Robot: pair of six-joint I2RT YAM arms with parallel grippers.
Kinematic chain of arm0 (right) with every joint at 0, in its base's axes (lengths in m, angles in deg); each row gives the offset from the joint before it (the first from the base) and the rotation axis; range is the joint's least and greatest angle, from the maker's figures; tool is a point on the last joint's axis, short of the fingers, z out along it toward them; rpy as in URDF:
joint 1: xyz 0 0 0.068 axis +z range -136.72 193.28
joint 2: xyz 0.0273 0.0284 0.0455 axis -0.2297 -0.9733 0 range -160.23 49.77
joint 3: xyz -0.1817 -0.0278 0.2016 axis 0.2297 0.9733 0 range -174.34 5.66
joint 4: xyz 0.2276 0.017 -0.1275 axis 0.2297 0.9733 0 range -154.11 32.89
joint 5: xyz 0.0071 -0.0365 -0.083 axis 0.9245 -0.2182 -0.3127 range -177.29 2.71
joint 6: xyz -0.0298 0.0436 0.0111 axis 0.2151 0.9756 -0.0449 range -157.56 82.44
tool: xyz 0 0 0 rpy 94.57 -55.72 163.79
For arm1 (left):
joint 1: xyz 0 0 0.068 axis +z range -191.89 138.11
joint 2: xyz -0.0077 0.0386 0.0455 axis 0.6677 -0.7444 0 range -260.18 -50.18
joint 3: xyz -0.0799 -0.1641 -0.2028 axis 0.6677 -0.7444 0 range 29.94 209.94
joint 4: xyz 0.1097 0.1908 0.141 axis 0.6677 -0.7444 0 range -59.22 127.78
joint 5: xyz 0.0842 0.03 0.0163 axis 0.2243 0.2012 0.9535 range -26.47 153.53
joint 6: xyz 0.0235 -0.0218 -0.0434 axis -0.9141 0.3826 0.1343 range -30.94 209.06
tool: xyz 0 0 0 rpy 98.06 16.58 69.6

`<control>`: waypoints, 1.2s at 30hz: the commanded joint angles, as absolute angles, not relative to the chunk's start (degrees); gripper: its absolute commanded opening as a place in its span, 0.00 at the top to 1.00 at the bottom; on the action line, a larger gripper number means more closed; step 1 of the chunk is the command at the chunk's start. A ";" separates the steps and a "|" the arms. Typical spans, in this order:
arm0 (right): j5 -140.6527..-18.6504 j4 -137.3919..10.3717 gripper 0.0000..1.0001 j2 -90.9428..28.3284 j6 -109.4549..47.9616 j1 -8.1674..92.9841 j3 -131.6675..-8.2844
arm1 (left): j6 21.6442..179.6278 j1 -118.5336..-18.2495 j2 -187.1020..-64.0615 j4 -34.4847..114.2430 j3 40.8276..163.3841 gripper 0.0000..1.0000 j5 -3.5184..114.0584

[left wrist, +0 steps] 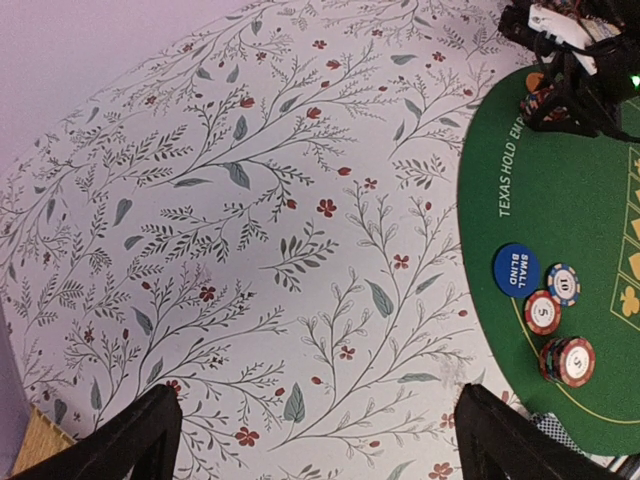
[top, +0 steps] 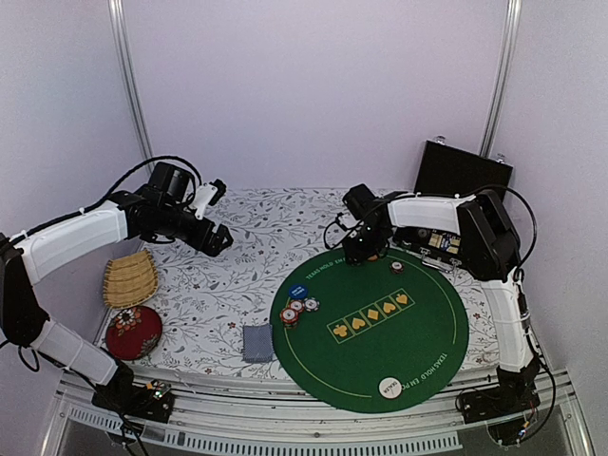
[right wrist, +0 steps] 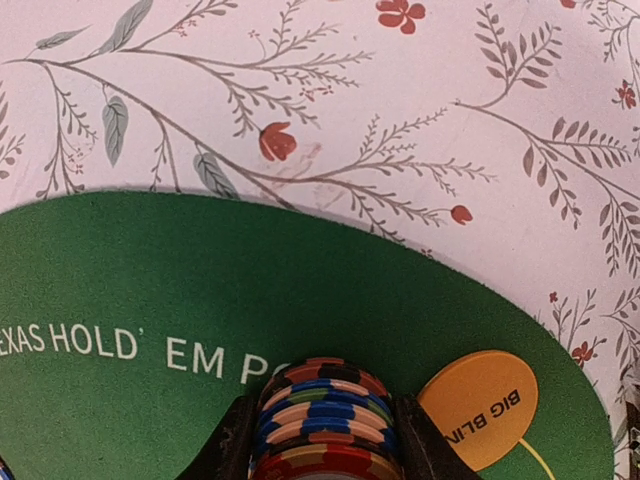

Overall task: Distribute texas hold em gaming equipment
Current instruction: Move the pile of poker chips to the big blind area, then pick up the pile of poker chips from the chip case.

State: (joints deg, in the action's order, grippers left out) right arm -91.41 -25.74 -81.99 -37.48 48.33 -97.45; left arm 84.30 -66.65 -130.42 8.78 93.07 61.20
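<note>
A table covered by a floral cloth (top: 218,285) fills the workspace, walled by pale panels on three sides. The cloth's left half is open between the two arms. A round green felt mat (top: 399,351) takes up the right half, its near rim reaching the table's front edge. A black case (top: 461,171) stands open at the far right corner.

The left gripper (top: 220,217) hovers above the bare cloth, well left of the mat, with its jaws spread wide and nothing between them; the left wrist view shows both fingers (left wrist: 130,440) at the frame's lower corners.

The right gripper (top: 361,252) is at the mat's far rim, its jaws closed on a stack of chips (right wrist: 325,410). The stack's striped rims face the wrist camera, one band behind another. Whether it rests on the felt cannot be told. An orange disc (right wrist: 480,405) marked BIG BLIND lies flat just right of it, close to the rim.

A straw basket (top: 128,278) and a red cushion (top: 133,331) sit along the left edge.

A deck of cards (top: 256,342) lies face down against the mat's left rim, its long axis running near to far. A blue disc (left wrist: 516,269) marked SMALL BLIND and a few chips (left wrist: 555,325) cluster just inside that rim. A white disc (top: 389,387) lies by the mat's near rim.
</note>
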 commanded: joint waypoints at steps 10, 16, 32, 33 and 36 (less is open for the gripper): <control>-90.61 -22.80 0.47 -84.06 -39.49 48.36 -97.11 | 83.53 -65.80 -129.11 9.82 92.08 0.02 60.94; -89.66 -23.39 0.38 -83.10 -40.50 48.35 -98.00 | 83.44 -65.80 -129.25 9.83 92.00 0.02 60.37; -70.29 -27.93 0.19 -62.58 -55.12 41.33 -99.44 | 83.27 -65.81 -128.48 10.24 91.51 0.02 59.22; -70.06 -28.21 0.19 -61.53 -56.26 39.44 -98.45 | 83.24 -65.80 -128.34 10.32 91.40 0.02 59.16; -72.02 -26.30 0.21 -60.89 -59.39 32.48 -97.12 | 83.06 -65.80 -128.39 10.53 91.20 0.02 59.14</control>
